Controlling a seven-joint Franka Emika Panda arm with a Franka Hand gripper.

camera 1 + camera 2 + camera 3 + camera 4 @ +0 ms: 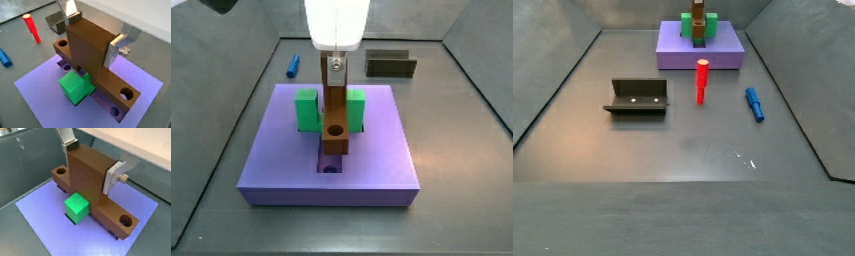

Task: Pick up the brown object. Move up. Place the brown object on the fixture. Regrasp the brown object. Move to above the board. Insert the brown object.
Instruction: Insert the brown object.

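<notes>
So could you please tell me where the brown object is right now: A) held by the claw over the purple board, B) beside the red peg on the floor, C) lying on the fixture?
A: in a wrist view the claw grips the brown object above the board, beside the green block.

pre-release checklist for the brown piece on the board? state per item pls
1. Gripper shut on the brown piece, above the board: ok; silver fingers clamp its upright part in both wrist views.
2. Brown piece over the board, along the centre groove: ok in a side view.
3. Fully seated in the groove: cannot tell; the contact line is hidden.
4. Green block straddling the piece, not knocked aside: ok; it sits beside the upright part.
5. Fixture, red peg and blue peg off the board, away from the gripper: ok.
</notes>
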